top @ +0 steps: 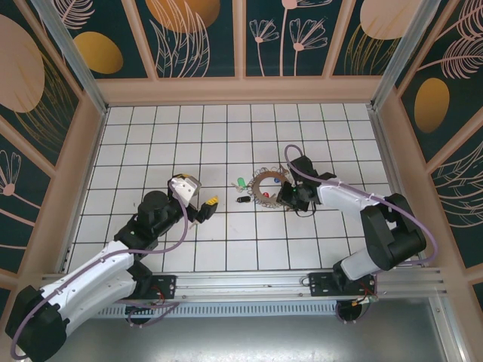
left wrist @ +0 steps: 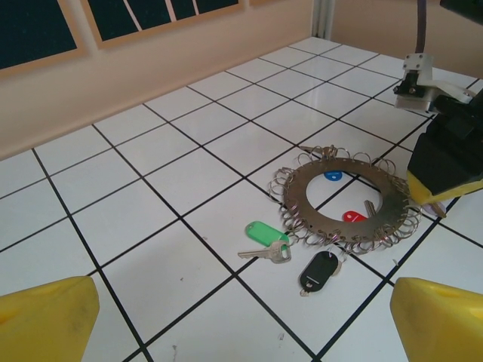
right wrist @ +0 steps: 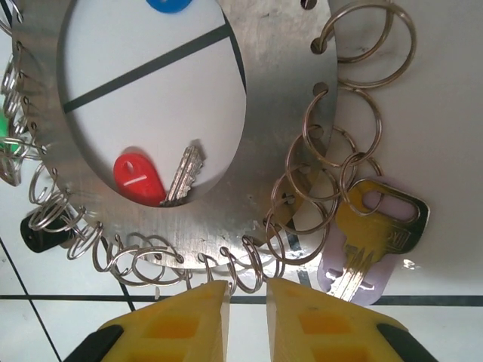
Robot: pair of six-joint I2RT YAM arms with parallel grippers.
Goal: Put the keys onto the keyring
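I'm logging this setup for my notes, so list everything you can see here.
keyring: one, silver disc with wire loops round its rim, flat on the tiles mid-table
blue key: one, inside the keyring's hole
red key: one, inside the hole, across from the blue key
green key: one, on the tiles just outside the keyring
black key: one, beside the green key
brass key: one, among the rim loops
table: one, white tiles, dark lines
walls: dark panels, peach and gold patterns
left gripper: yellow fingers, wide open, facing the keys
right gripper: yellow fingers close together at the keyring's rim
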